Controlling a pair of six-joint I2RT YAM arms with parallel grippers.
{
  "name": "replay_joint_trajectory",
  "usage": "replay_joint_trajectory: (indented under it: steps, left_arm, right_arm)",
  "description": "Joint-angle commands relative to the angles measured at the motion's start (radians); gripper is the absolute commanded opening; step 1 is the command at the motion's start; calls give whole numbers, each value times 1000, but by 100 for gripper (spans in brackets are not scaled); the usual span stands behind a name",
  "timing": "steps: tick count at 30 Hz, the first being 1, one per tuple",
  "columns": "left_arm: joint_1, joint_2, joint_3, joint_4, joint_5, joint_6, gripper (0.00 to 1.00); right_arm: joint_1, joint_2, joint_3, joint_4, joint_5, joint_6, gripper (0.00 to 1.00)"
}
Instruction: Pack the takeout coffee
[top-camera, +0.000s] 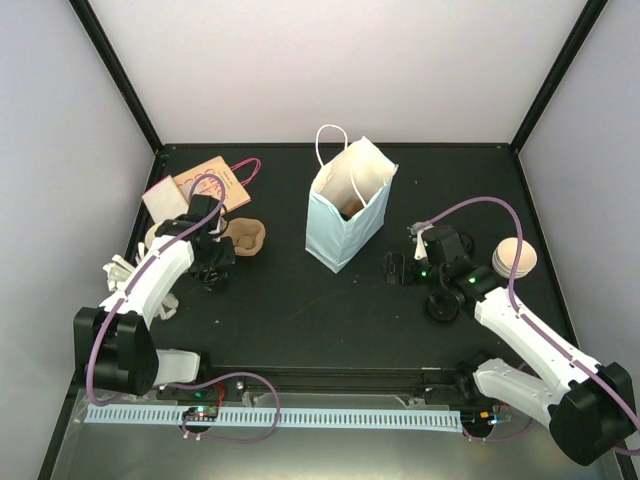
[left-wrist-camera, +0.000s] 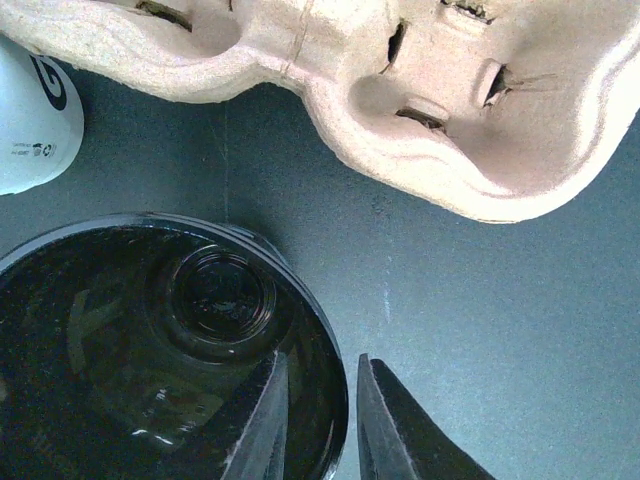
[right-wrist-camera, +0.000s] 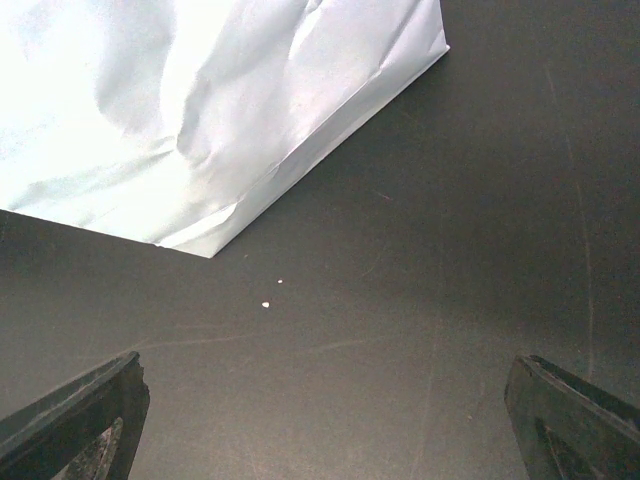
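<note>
two bags (top-camera: 340, 225), one tray (top-camera: 245, 238), two black lids (left-wrist-camera: 150, 350) — right pincer (right-wrist-camera: 325, 395) wide

Pale-blue paper bag (top-camera: 345, 225) upright, open, mid-table; pulp carrier (top-camera: 245, 238) and black lid (left-wrist-camera: 100, 380) left.

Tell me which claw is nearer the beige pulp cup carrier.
Left. The left claw is right beside the beige pulp cup carrier; the right claw is beyond the pale blue paper bag.

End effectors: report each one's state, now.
Left end effector: partly open around the black lid rim.
Right end effector: open, holding nothing.
</note>
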Motion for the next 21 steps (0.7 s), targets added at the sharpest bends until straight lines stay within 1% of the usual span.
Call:
replay_joint_trajectory:
  steps: [1, 2, 4, 8, 19, 21]
  left_arm:
    - [-3, -12, 20, -10, -13, 7, 19]
    - [-3, -12, 18, -8, -12, 7, 17]
    - [-4, -15, 14, -5, -12, 6, 10]
    - [-3, -18, 15, -9, -15, 7, 2]
    - [-5, -17, 39, -43, -49, 9, 1]
    - [-7, -49, 44, -54, -65, 9, 1]
  right_arm:
    - [-4, -9, -5, 12, -4, -1, 100]
    - [-4, -8, -5, 11, -6, -1, 100]
    - [-5, -10, -6, 11, -4, 0, 100]
    - [-3, -12, -8, 9, -4, 0, 100]
    - [-4, -12, -10, 9, -7, 0, 100]
    - [-4, -13, -11, 11, -7, 1, 100]
